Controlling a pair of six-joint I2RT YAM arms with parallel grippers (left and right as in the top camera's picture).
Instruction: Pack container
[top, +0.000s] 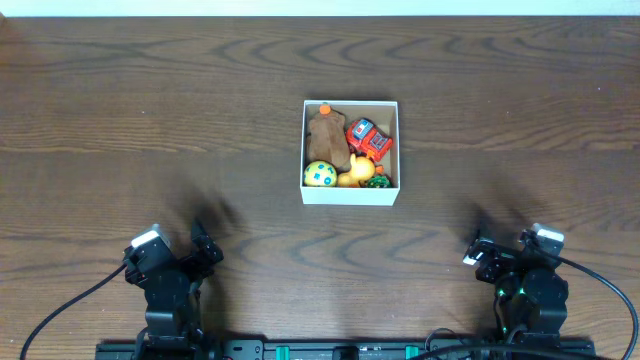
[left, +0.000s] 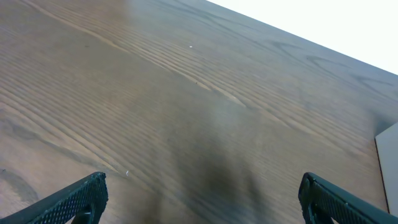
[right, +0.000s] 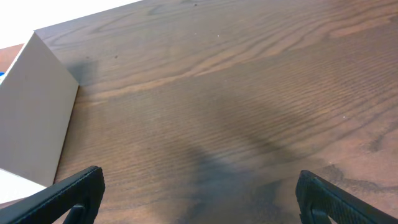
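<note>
The container (top: 350, 195), a square white cardboard box with low walls, sits in the middle of the table. Inside it lie a brown plush toy (top: 328, 138), a red toy car (top: 368, 138), a yellow-green spotted ball (top: 320, 174), a yellow duck (top: 352, 176) and a small green toy (top: 378, 183). My left gripper (top: 205, 250) is open and empty at the near left, far from the box. My right gripper (top: 480, 252) is open and empty at the near right. The box's outer wall shows in the right wrist view (right: 31, 112), and its corner shows in the left wrist view (left: 388, 162).
The dark wooden table (top: 150, 120) spreads around the box. Cables run from both wrists out to the sides and toward the near edge (top: 60, 310).
</note>
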